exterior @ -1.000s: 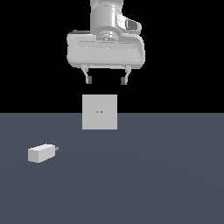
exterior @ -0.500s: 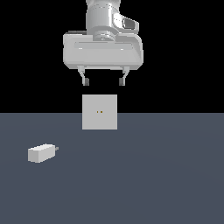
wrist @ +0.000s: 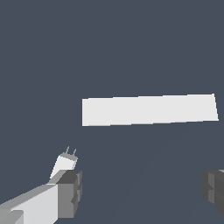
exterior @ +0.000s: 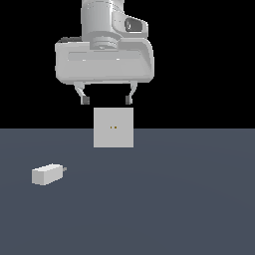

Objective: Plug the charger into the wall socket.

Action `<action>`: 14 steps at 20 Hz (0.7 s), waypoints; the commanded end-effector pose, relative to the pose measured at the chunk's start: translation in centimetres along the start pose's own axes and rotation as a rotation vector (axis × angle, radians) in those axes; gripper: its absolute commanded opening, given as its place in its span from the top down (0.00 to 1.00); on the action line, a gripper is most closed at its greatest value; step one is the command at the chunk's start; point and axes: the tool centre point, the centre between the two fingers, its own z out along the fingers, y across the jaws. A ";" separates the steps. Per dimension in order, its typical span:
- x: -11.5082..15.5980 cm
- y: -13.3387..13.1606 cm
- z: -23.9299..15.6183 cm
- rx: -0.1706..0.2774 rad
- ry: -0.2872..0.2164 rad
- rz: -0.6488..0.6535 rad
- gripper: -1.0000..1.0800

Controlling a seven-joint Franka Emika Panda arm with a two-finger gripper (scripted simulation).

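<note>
- the arm hangs high, its wrist pointing straight down.
- the gripper faces down with fingers spread wide apart, holding nothing.

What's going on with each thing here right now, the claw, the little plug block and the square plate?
gripper: open, empty, hanging in the air above the wall socket.
charger: lying on the floor, unplugged, prongs pointing toward the exterior view's right.
wall socket: upright, nothing plugged in.
</note>
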 end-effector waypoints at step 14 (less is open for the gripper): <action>-3.1 -4.6 3.5 -0.025 0.133 0.138 0.04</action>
